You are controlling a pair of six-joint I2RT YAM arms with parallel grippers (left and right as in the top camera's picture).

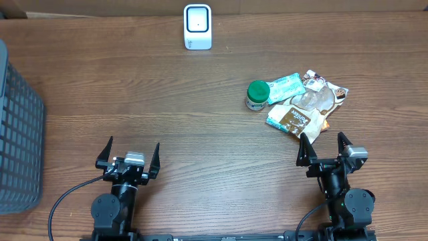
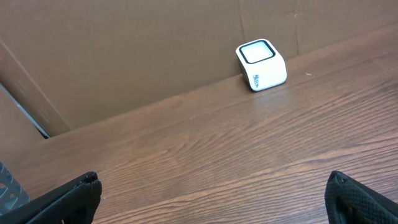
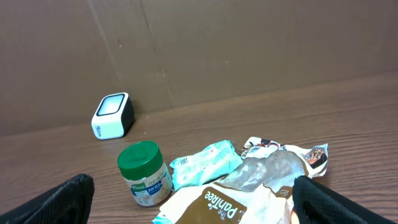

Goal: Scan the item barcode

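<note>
On counter (image 1: 200, 127), grip jar (image 1: 257, 94) sides with spread right pincer (image 1: 322, 144). Keep spread left pincer (image 1: 132, 148) clear; present jar squarely to scanner (image 1: 198, 27).

Far left of the scanner (image 1: 197, 27), the grey basket (image 1: 19, 134) runs off the overhead picture's edge, and the scanner's small blue print is too fine to read. Right of the scanner, the brown packet (image 3: 227, 204) covers part of a light-blue wrapper (image 3: 273, 171) and is cut by the right wrist view's lower edge. Both wrist views show only the dark tips of the jaws, the rest lost below the frame.
</note>
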